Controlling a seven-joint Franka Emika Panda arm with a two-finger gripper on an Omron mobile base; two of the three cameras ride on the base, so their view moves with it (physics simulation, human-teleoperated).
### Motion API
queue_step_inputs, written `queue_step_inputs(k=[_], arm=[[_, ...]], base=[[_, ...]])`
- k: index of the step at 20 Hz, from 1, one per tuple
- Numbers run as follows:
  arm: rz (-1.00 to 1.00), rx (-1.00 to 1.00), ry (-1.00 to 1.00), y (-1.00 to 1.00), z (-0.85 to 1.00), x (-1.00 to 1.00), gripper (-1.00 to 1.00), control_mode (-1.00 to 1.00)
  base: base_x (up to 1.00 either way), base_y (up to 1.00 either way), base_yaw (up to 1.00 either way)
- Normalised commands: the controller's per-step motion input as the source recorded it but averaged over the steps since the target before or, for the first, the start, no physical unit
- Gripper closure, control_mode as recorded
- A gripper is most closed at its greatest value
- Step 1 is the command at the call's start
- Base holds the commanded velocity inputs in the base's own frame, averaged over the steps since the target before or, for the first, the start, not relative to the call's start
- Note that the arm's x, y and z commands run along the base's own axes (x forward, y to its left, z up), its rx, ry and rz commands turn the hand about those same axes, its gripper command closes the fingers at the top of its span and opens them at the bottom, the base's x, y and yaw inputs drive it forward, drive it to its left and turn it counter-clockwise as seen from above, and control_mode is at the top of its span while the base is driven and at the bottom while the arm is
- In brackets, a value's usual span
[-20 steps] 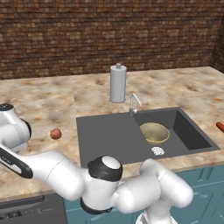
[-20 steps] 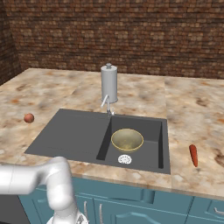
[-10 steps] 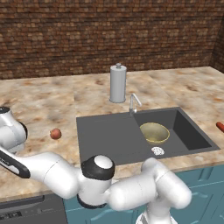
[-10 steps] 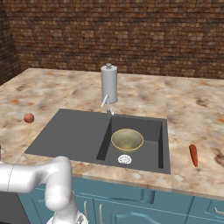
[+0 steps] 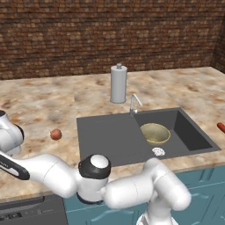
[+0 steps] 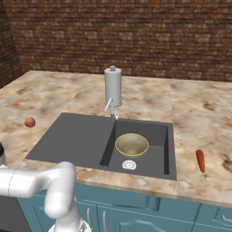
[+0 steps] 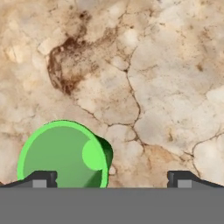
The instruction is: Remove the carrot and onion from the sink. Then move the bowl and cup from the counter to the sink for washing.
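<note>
The pincer (image 7: 109, 179) hangs over the table (image 7: 166, 87) with its jaws spread wide and nothing between them. In the hand view its two dark fingertips (image 7: 41, 178) stand far apart at the bottom, pointing down at marbled stone. A bright green cup (image 7: 63, 155), seen from above, sits on the table right under the tip on that view's left side, close to it; whether they touch cannot be told. The stone ahead of the other tip is bare.

The rest lies well away from the pincer, off to the arm's right in the base views. The sink (image 5: 110, 136) (image 6: 72, 136) is set into the table, and the bowl (image 5: 155, 133) (image 6: 132, 145) stands upright in its deeper basin, just beside the white drain (image 5: 158, 151) (image 6: 129, 165). The faucet (image 5: 134, 104) (image 6: 110, 108) rises at the sink's back edge, with a grey canister (image 5: 118, 83) (image 6: 113, 86) on the table behind it. The onion (image 5: 55, 134) (image 6: 30, 122) rests on the table beyond the sink's left edge. The carrot (image 5: 221, 127) (image 6: 200, 161) lies on the table past the sink's right edge, apart from the rim.
</note>
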Motion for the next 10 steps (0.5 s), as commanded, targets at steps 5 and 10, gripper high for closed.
queue_step_inputs(k=[5,10], arm=[[0.00,0.00,0.00,0.12,-0.16,0.11,-1.00,-1.00],[0.00,0.00,0.00,0.13,-0.13,0.12,-1.00,-1.00]], base=[[0.00,0.00,0.00],[0.00,0.00,0.00]])
